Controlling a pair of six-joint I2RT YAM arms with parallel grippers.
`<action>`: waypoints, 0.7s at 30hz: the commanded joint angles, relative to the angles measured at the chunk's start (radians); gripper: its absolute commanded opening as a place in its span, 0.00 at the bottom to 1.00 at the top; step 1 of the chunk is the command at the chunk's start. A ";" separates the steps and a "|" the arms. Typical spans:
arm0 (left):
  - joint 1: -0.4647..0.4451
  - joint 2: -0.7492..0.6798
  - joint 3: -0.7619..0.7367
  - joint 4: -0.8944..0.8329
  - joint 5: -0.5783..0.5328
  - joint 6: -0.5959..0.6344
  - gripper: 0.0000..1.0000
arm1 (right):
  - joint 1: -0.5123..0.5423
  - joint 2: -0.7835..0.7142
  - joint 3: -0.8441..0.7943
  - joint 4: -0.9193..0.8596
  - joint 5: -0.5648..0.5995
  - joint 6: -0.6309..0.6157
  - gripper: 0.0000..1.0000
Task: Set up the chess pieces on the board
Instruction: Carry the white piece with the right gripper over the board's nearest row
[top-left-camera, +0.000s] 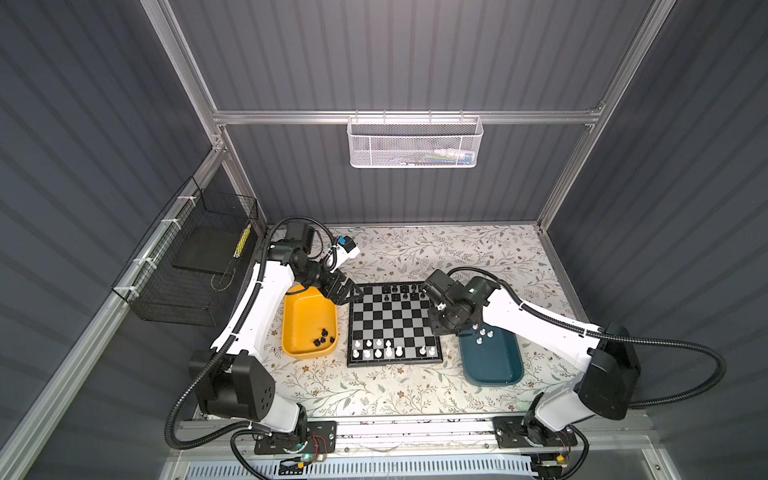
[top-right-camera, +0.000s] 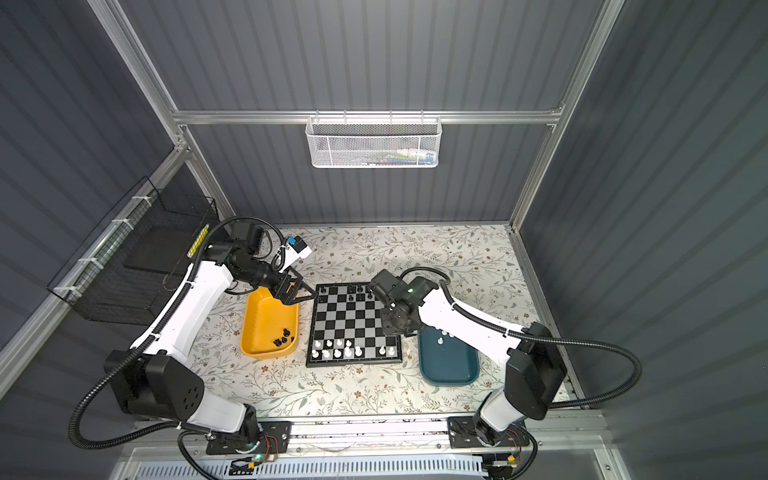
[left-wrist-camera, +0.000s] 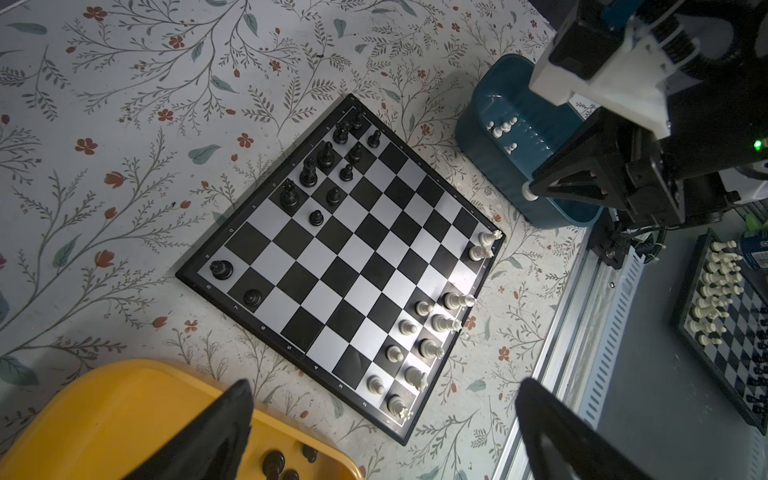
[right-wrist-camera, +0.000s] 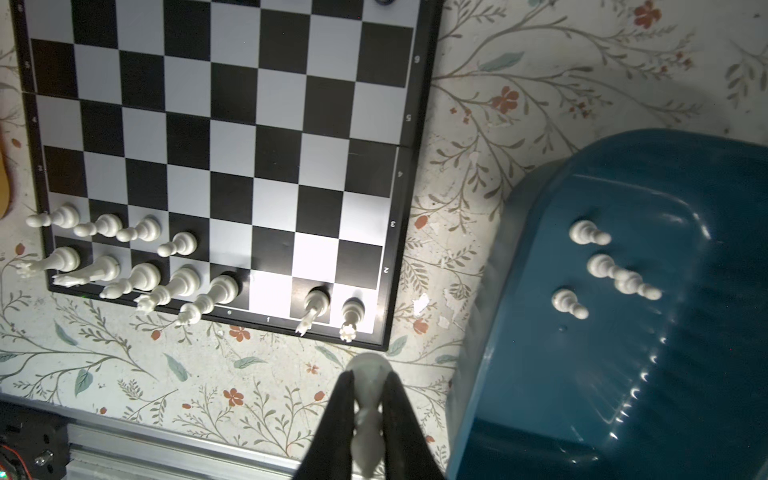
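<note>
A: State of the right end effector (right-wrist-camera: 368, 376)?
B: Pinching a small white plastic chessman (right-wrist-camera: 366, 436) over the floral worktop (right-wrist-camera: 124, 374), between the black-and-silver chequered board (right-wrist-camera: 232, 137) and the teal plastic tray (right-wrist-camera: 623, 395).
A: And the left end effector (left-wrist-camera: 384, 392)?
B: Spread wide above the yellow plastic tray (top-left-camera: 307, 316), by the board's far corner.

You've got the middle of the chessboard (top-left-camera: 392, 320) wide open, but white chessmen (top-left-camera: 377, 353) crowd its near rows, black chessmen (top-left-camera: 405, 288) its far rows, yellow tray (top-left-camera: 307, 316) and teal tray (top-left-camera: 494, 365) flank it.

Yellow tray (top-left-camera: 305, 316), teal tray (top-left-camera: 494, 361) on floral cloth (top-left-camera: 415, 249).
</note>
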 joint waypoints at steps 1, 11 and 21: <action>-0.005 -0.040 -0.016 -0.007 -0.001 -0.002 1.00 | 0.035 0.039 0.038 -0.015 0.003 0.022 0.16; -0.005 -0.061 -0.019 -0.005 -0.013 -0.002 1.00 | 0.114 0.131 0.087 0.025 -0.017 0.039 0.16; -0.005 -0.061 -0.017 -0.006 -0.009 -0.002 0.99 | 0.140 0.185 0.080 0.062 -0.031 0.049 0.16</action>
